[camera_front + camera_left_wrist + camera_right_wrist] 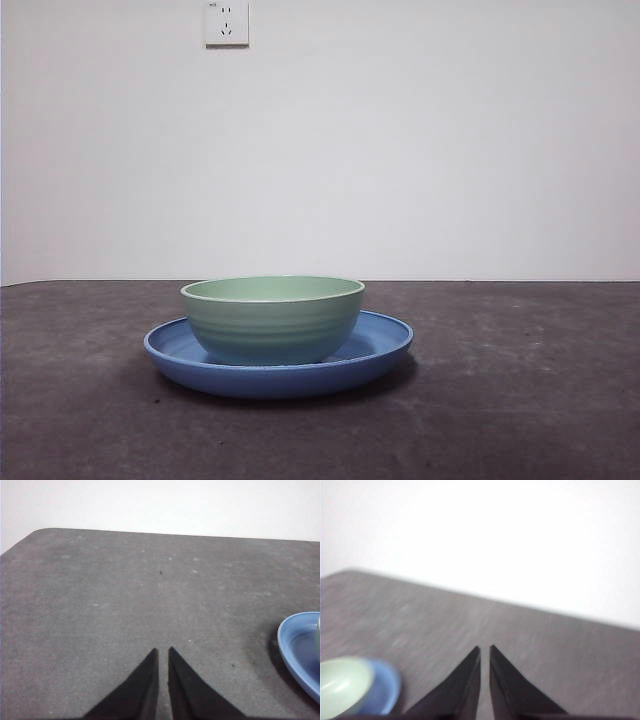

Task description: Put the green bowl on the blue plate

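The green bowl [272, 318] stands upright inside the blue plate [380, 346] near the middle of the dark table. Neither arm shows in the front view. In the left wrist view my left gripper [163, 651] is shut with nothing in it, off to one side of the plate [300, 650], whose edge shows. In the right wrist view my right gripper [484, 649] is shut and empty too, raised and well apart from the bowl [342, 685] and the plate [387, 687], which show blurred in a corner.
A white wall with a socket [226, 22] rises behind the table's far edge. Dark grey tabletop [520, 400] lies bare on both sides of the plate.
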`<state>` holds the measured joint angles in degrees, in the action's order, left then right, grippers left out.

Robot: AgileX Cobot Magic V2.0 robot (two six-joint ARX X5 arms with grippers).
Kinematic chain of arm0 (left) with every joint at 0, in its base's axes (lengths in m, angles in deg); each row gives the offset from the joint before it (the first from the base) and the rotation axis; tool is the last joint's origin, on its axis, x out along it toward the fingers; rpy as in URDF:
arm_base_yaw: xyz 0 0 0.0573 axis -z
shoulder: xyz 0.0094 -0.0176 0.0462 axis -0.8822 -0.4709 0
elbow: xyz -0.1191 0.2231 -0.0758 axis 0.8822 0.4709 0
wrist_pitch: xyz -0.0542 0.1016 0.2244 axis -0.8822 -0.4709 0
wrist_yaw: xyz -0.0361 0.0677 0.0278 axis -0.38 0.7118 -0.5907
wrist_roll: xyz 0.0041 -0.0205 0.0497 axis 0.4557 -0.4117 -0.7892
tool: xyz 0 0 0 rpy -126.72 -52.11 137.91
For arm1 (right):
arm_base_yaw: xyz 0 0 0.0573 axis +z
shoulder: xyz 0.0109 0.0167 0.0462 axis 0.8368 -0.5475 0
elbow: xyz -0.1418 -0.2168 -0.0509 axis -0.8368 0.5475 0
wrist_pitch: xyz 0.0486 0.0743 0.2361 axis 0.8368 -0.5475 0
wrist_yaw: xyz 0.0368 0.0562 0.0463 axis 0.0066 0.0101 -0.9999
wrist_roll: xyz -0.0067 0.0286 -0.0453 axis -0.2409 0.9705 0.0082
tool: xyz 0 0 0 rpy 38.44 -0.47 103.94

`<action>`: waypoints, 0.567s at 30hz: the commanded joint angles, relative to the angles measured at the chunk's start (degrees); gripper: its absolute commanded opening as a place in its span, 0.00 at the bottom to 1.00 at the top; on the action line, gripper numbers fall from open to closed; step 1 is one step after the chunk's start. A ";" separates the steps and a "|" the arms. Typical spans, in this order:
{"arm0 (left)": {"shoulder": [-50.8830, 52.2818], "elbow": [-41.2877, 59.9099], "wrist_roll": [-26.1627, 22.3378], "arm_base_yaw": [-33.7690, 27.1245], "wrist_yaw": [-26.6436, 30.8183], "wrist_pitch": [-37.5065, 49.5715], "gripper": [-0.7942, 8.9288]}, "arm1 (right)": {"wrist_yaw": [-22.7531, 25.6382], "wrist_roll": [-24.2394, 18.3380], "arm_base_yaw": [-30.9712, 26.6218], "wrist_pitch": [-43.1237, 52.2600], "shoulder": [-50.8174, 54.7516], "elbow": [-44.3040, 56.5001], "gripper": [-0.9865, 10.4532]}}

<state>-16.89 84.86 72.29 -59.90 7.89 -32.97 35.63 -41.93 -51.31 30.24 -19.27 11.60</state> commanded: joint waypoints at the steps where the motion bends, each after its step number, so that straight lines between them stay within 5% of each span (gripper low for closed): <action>1: 0.02 1.16 0.39 -0.02 0.37 -0.52 0.11 | 1.60 -1.09 -1.09 12.87 2.60 10.64 0.11; 8: 0.02 1.16 0.39 -0.02 0.37 -0.52 0.11 | 12.87 -0.66 -1.99 21.88 5.55 26.62 0.11; 17: 0.02 1.16 0.39 -0.02 0.37 -0.52 0.11 | 13.49 -0.66 -1.99 19.52 7.96 31.98 0.11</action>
<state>-16.89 84.86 72.29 -59.90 7.92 -32.97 48.85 -42.20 -53.23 50.08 -11.40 43.01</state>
